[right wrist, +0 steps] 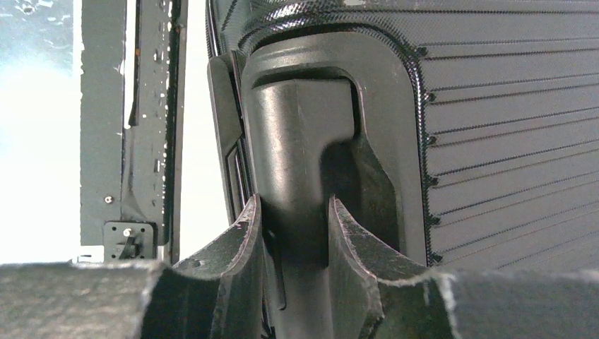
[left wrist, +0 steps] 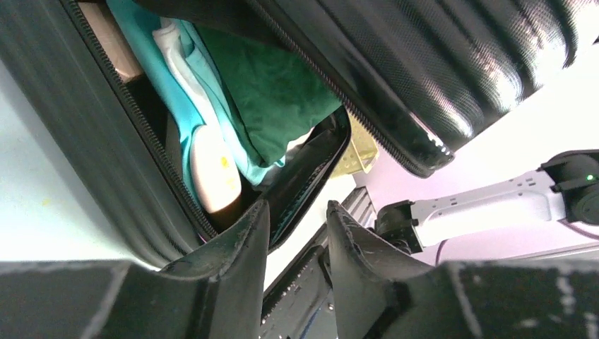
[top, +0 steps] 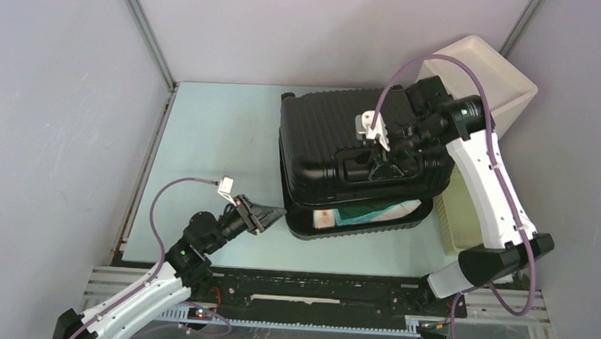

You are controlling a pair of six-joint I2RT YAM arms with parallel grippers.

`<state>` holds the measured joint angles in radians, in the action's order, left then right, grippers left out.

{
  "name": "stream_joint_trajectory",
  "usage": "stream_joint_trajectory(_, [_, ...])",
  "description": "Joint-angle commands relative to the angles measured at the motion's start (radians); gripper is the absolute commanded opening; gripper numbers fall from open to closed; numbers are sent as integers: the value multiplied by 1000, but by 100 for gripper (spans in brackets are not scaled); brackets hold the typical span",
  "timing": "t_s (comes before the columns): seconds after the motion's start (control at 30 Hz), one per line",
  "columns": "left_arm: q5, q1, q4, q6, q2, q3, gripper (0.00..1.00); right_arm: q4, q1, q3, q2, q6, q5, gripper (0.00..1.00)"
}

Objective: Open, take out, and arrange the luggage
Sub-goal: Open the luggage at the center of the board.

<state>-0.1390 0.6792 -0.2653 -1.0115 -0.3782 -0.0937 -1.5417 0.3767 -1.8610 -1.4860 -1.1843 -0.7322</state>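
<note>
A black suitcase lay on the pale desk beside a yellow basket, its lid held partly up by the right gripper clamped on the handle, green cloth and a white bottle showing inside, while the left gripper hovered slightly open and empty at its near-left corner.

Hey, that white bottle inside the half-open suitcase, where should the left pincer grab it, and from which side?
Probably across the white bottle's slim body near its darker cap end, which lies closest to the gap. Come in from the near left corner, under the raised lid that the right pincer holds by its handle.
</note>
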Motion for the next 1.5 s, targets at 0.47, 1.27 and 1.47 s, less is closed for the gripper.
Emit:
stream_joint_trajectory(0.47, [135,0,-230,1152,-101,-142,81,-37,-122,-495,-216,179,-162,3])
stream_joint_trajectory(1.27, [153,-15,-802,1536,-751,-405,65,11,-172,-573,-303,245,-263,3])
stream_joint_trajectory(1.47, [148,-19,-897,1485,-794,-433,37,23,-171,-555,-306,269,-291,3])
